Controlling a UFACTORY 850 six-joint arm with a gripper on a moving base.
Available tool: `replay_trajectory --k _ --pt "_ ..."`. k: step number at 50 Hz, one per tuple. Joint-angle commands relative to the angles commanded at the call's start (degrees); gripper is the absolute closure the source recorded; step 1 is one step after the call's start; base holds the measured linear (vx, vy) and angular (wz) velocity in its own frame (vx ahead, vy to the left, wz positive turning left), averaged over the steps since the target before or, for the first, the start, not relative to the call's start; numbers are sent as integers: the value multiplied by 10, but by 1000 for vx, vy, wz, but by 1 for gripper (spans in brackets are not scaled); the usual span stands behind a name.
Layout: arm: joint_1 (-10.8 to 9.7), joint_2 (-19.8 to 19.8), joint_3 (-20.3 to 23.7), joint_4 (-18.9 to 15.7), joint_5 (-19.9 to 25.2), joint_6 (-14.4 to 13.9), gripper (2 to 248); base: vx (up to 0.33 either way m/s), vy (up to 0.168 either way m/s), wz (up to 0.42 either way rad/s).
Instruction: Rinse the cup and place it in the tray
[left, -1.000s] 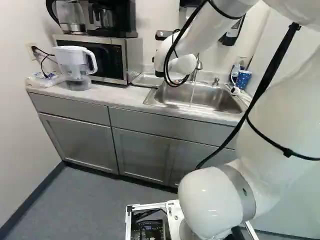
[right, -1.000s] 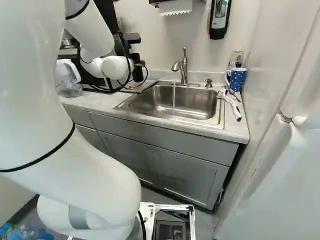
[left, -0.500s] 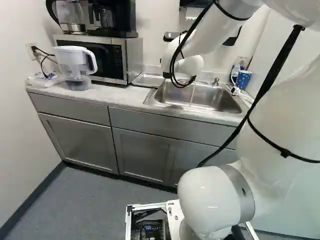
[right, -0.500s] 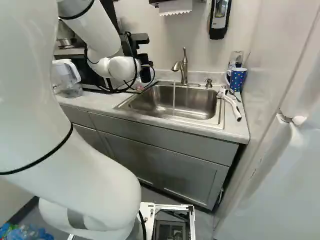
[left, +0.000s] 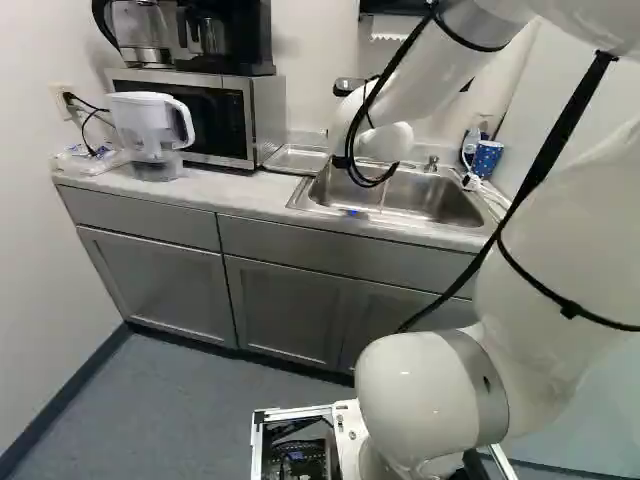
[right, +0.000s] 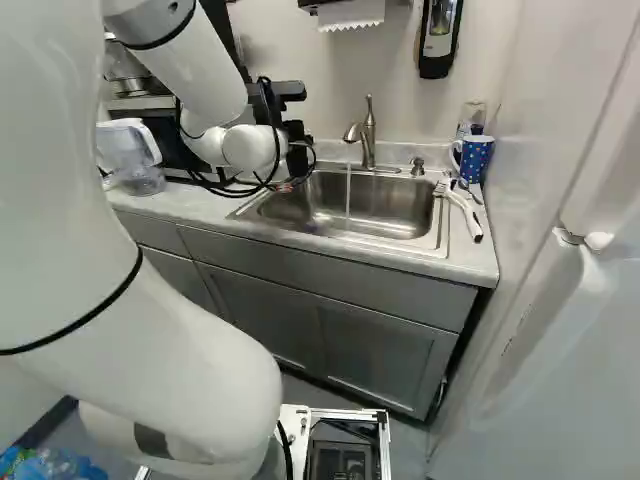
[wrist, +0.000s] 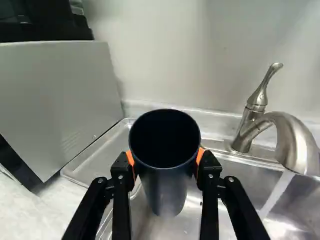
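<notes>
A black robotic gripper (right: 298, 155) grasps a dark cup (wrist: 167, 185) near the running faucet (wrist: 295, 142), apart from its falling water (wrist: 277, 192).

Shows blue-black on the cup (wrist: 166, 187), orange on the pads (wrist: 130, 159), pale-dotted blue on the mug (right: 477, 160), upper right of the right base view.

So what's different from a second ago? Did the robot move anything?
The arm has swung rightward in both base views and dipped a little, toward the sink. The gripper now holds the dark cup; the earlier pictures don't show when it took hold. The base, tray, spotted mug and running water look unchanged.
</notes>
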Motion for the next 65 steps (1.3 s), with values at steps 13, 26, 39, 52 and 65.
replay_trajectory --k 13,26,39,52,65 --pt "-15 2 19 0 0 0 125 0 0 0" --pt "-35 4 37 0 0 0 125 0 0 0" --pt "-55 4 54 0 0 0 125 0 0 0" --pt "-75 -2 63 0 0 0 125 0 0 0" --pt "-96 3 68 0 0 0 125 0 0 0"
